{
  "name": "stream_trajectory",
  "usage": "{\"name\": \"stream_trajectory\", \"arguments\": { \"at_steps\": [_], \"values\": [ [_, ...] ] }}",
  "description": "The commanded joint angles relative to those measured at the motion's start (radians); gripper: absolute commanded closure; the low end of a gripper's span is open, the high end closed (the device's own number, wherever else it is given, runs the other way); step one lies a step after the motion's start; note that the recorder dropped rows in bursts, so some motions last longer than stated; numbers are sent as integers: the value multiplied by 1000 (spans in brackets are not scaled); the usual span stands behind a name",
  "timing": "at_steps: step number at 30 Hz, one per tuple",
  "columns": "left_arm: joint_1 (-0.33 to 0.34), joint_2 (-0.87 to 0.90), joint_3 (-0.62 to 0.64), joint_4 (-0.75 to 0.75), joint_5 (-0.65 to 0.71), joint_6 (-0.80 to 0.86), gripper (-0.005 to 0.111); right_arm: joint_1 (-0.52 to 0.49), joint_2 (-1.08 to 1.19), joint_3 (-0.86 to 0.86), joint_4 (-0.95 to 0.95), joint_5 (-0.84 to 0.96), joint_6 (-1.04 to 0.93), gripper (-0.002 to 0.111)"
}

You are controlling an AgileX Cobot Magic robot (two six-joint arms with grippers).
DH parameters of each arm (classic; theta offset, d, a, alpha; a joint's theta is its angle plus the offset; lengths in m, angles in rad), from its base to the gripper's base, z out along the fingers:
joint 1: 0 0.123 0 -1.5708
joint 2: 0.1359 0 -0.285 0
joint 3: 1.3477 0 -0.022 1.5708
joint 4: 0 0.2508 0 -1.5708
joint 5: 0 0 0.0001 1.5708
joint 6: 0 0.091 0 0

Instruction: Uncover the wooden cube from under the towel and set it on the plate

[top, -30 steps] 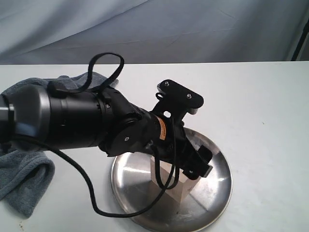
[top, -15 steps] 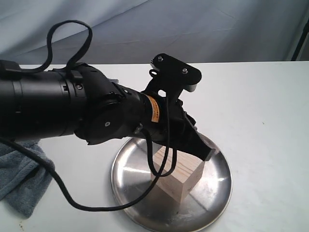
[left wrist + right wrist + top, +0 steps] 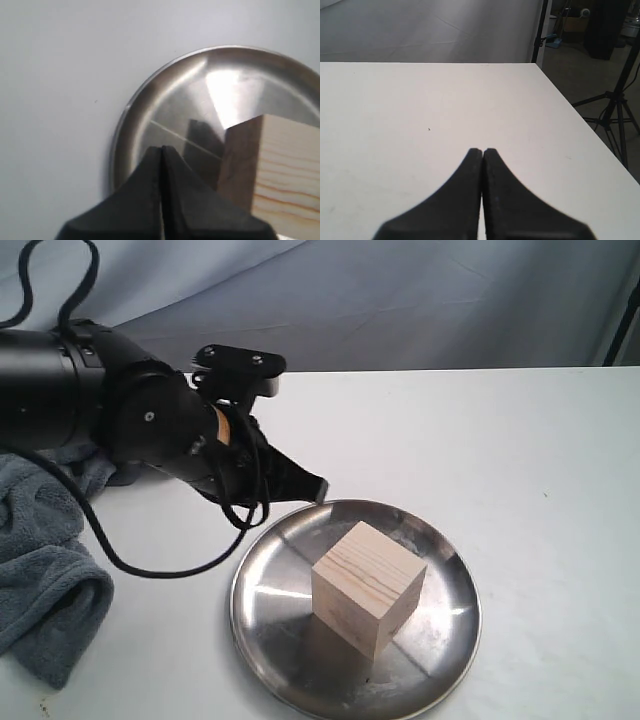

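The pale wooden cube (image 3: 367, 585) stands on the round steel plate (image 3: 445, 640), near its middle, free of any grip. The left wrist view also has the cube (image 3: 280, 175) and the plate (image 3: 165, 95). My left gripper (image 3: 318, 488) hovers just beyond the plate's far-left rim, its jaws shut with nothing between them (image 3: 161, 149). The dark blue-grey towel (image 3: 45, 580) lies bunched at the table's left edge, partly behind the left arm. My right gripper (image 3: 482, 150) is shut and empty over bare table; it does not show in the exterior view.
The white table (image 3: 520, 440) stretches right and back to a grey backdrop. In the right wrist view the table's edge (image 3: 560, 95) drops off toward a floor with light stands (image 3: 620, 100). A black cable (image 3: 150, 565) loops from the left arm above the table.
My left gripper has let go of the cube, shut, and drawn back up and to the left off the plate. The cube now stands alone and fully visible on the plate.
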Motion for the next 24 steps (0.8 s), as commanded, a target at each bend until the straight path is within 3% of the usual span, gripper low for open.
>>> {"name": "stream_trajectory", "arguments": {
  "at_steps": [1, 17, 24],
  "values": [
    [81, -11, -1, 0, 116, -61, 107, 0, -4, 3, 2, 0, 0, 108],
    [373, -11, -1, 16, 404, -40, 107, 0, -4, 3, 2, 0, 0, 108],
    [467, -11, -1, 16, 485, -35, 107, 0, -4, 3, 2, 0, 0, 108]
  ]
}}
